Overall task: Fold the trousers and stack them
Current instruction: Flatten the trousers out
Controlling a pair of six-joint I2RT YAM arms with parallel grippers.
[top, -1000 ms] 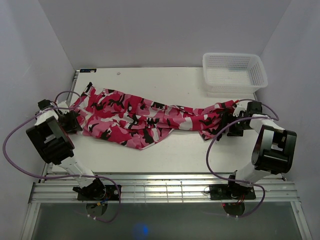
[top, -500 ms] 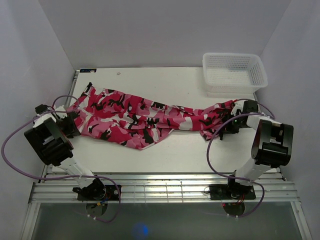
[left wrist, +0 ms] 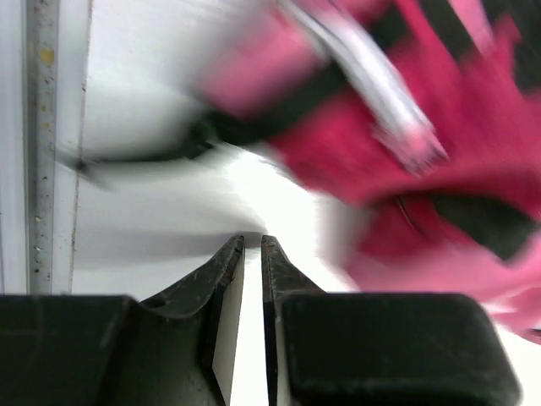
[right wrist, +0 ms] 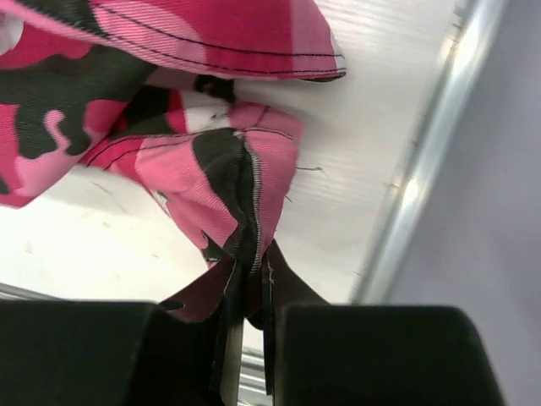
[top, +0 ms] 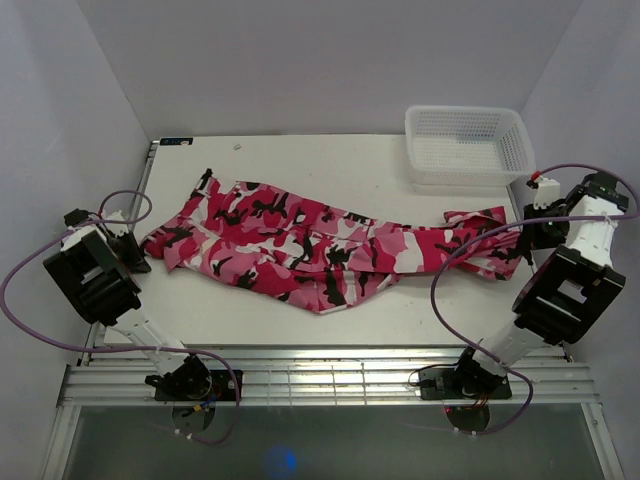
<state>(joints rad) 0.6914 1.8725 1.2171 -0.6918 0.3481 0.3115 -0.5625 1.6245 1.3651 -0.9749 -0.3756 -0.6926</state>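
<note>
- The left gripper (left wrist: pixel 252 241) sits low at the table's (top: pixel 330 165) left edge. Its jaws are drawn almost together with only a thin slit between them, and no cloth is in it.
- For a clean stretch, I judge it should open, reach forward and pinch the near left end before any pull.
- The trousers (top: pixel 300 240) lie lengthwise across the table, the wide part to the left and the legs running right, with wrinkles in the middle.
- The right gripper (right wrist: pixel 249 288) is clenched on a seamed fold at the trousers' right end, close to the table's right rail.
- It should probably keep that pinch and hold low, so the cloth flattens rather than slides off.
- The left wrist view is blurred, so which edge of the cloth lies nearest cannot be told.
- From above, the right arm hides its own fingertips.
- Whether one layer or two is pinched is unclear.
</note>
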